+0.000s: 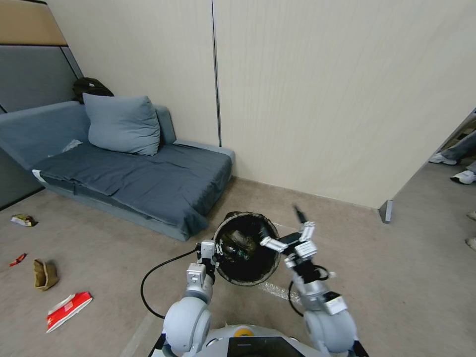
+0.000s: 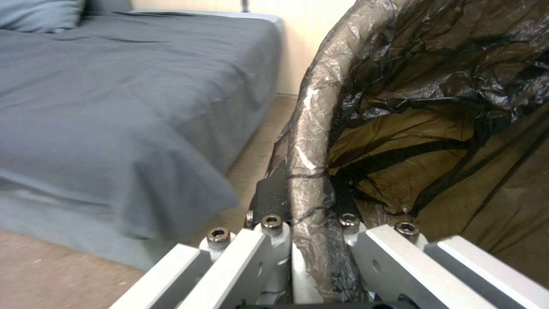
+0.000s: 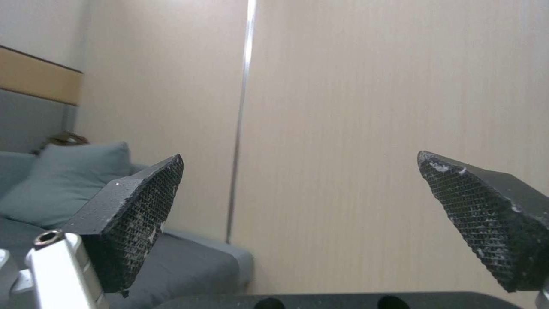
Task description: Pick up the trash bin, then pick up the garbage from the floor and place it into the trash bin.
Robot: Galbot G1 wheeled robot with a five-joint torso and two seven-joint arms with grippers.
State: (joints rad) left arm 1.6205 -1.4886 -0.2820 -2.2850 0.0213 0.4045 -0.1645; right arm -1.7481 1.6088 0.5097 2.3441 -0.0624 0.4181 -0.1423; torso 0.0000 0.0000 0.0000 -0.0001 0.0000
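Left end effector (image 1: 210,256) is clamped on the rim of the small round bin w/ black plastic bag liner (image 1: 246,255), holding it tilted, mouth toward the head cam, just in front of the grey sofa (image 1: 134,181). Right end effector (image 1: 286,231) sits at the bin's right side, fingers (image 3: 134,216) spread apart, nothing btwn them. On the floor, well left: red-and-white crushed carton (image 1: 68,310), tan paper bag (image 1: 44,273), small red scrap (image 1: 17,259), yellow snack wrapper (image 1: 23,219).
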